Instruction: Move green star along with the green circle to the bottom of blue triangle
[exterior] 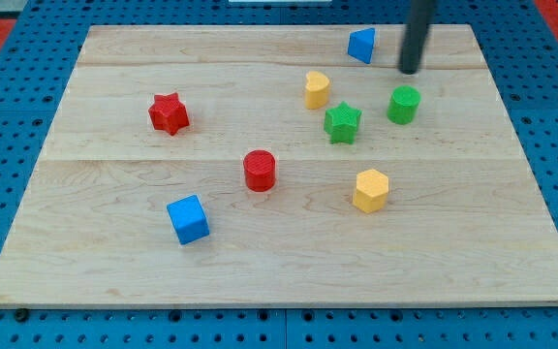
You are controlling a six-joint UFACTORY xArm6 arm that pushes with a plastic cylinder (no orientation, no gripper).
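Where the dark rod comes down from the view's top, my tip (410, 69) rests on the wooden board (260, 262) near its top right part, touching no block and holding nothing, since it is only a bare rod end. Just to its left, apart from it, sits the blue triangle (361, 45), close to the board's top edge. Below the tip and a little apart stands the green circle (404, 104), and to that one's left and slightly lower lies the green star (342, 123); the two are near each other but not touching. Up and left of the star is a yellow block (317, 89). Lower down sits a yellow hexagon (370, 190). Toward the middle stands the red circle (260, 171), with the red star (169, 113) well off to the left and the blue cube (188, 219) toward the bottom left.
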